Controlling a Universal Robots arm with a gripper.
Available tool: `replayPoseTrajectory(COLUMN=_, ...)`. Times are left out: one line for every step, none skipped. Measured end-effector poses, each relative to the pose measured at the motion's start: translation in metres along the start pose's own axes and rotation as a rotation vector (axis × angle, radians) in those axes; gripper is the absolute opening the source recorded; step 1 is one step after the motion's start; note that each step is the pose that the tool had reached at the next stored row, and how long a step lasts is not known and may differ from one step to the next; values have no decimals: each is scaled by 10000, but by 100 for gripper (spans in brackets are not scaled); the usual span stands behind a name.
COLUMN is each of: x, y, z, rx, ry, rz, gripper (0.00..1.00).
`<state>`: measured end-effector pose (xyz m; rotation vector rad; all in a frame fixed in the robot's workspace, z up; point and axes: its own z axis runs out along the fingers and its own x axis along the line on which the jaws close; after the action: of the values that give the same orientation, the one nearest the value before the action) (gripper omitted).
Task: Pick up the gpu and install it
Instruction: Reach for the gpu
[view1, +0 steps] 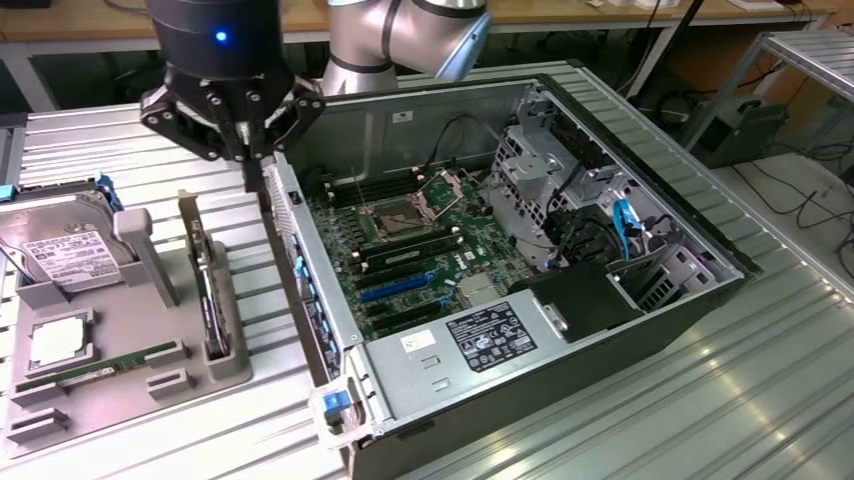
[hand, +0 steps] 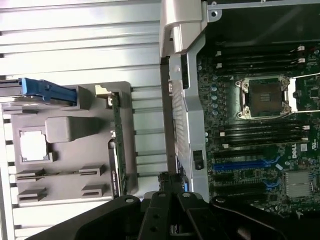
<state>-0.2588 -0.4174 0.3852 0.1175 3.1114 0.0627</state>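
Note:
The gpu (view1: 207, 290) stands on its edge in a slot of the grey holder tray (view1: 134, 300), to the exterior view's left of the open computer case (view1: 534, 300). In the wrist view the gpu (hand: 116, 145) appears as a thin dark strip along the tray's side. My gripper (view1: 251, 176) hangs to the right of the card, close to the case's rear wall (view1: 300, 250). Its fingers are shut together with nothing between them. In the wrist view the gripper (hand: 171, 179) sits over the gap between tray and case.
The tray also holds a silver hard drive (view1: 67, 250), a CPU chip (view1: 60, 340) and a green memory stick (view1: 100, 365). Inside the case lie the motherboard with its CPU socket (hand: 262, 97) and blue expansion slot (hand: 245, 164). Ribbed metal table (view1: 747, 400) surrounds them.

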Motion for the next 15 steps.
replayPoseTrajectory(x=48, y=-8, z=8, rx=6, ry=-1, rz=1, gripper=11)
replayPoseTrajectory(x=93, y=-14, z=16, rx=13, ry=-2, rz=2, gripper=11)
replayPoseTrajectory(x=133, y=-20, z=23, rx=23, ry=-1, rz=1, gripper=11)
replayPoseTrajectory(x=182, y=-26, z=33, rx=33, ry=-2, rz=-1, gripper=11)
replayPoseTrajectory(x=234, y=-32, z=45, rx=44, ry=-4, rz=-2, gripper=11)
replayPoseTrajectory(x=325, y=-42, z=64, rx=65, ry=-5, rz=0, gripper=11)
replayPoseTrajectory(x=372, y=-47, z=74, rx=77, ry=-6, rz=-1, gripper=11)
replayPoseTrajectory(x=420, y=-53, z=85, rx=89, ry=-6, rz=-2, gripper=11)
replayPoseTrajectory(x=471, y=-59, z=98, rx=103, ry=-8, rz=-3, gripper=11)
replayPoseTrajectory(x=479, y=-63, z=104, rx=118, ry=-7, rz=-3, gripper=11)
replayPoseTrajectory(x=478, y=-63, z=103, rx=119, ry=-5, rz=-2, gripper=11)
replayPoseTrajectory(x=479, y=-63, z=103, rx=119, ry=-5, rz=-1, gripper=11)
replayPoseTrajectory(x=479, y=-63, z=103, rx=119, ry=-5, rz=-2, gripper=11)
replayPoseTrajectory(x=479, y=-63, z=103, rx=120, ry=-4, rz=-1, gripper=11)
replayPoseTrajectory(x=479, y=-63, z=103, rx=120, ry=-4, rz=-2, gripper=11)
